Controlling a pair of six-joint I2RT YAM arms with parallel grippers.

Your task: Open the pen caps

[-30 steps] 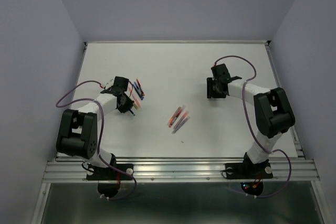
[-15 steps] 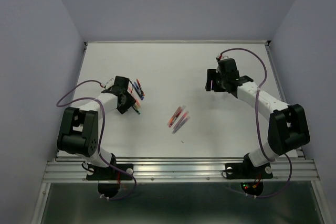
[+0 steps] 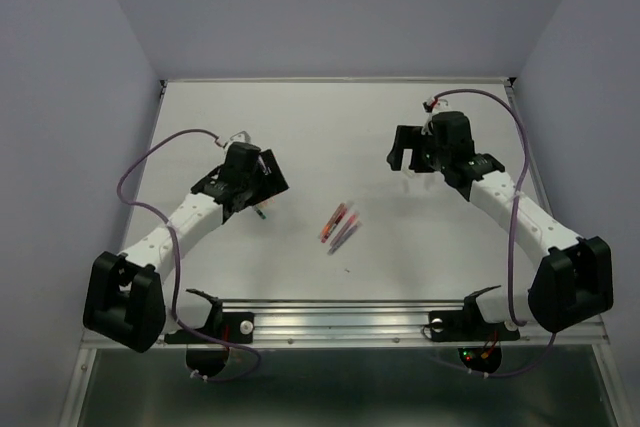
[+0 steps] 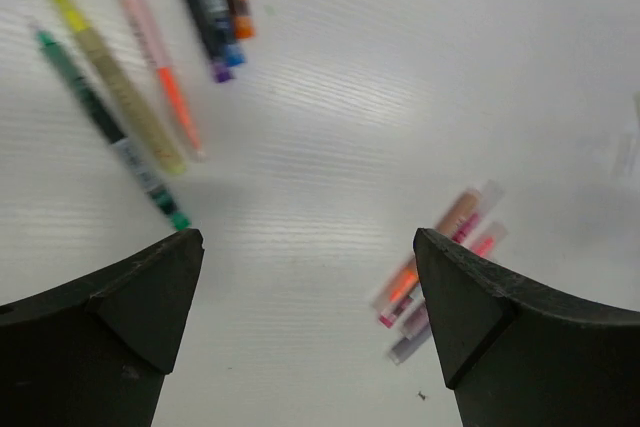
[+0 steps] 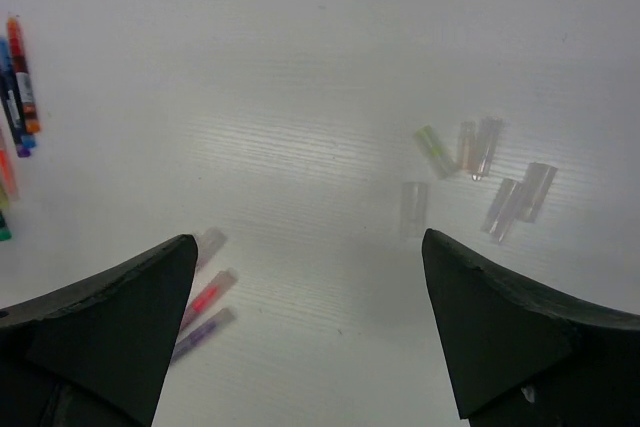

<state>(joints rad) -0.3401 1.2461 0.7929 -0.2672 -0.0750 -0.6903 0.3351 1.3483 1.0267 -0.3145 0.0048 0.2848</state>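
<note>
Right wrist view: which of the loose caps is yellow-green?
The yellow-green cap, leftmost of the three lying side by side in the upper row. The other caps nearby look clear, with no such tint.

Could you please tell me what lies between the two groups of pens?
Nothing: in the left wrist view, the table between the spread pens and the small pen cluster is bare.
</note>
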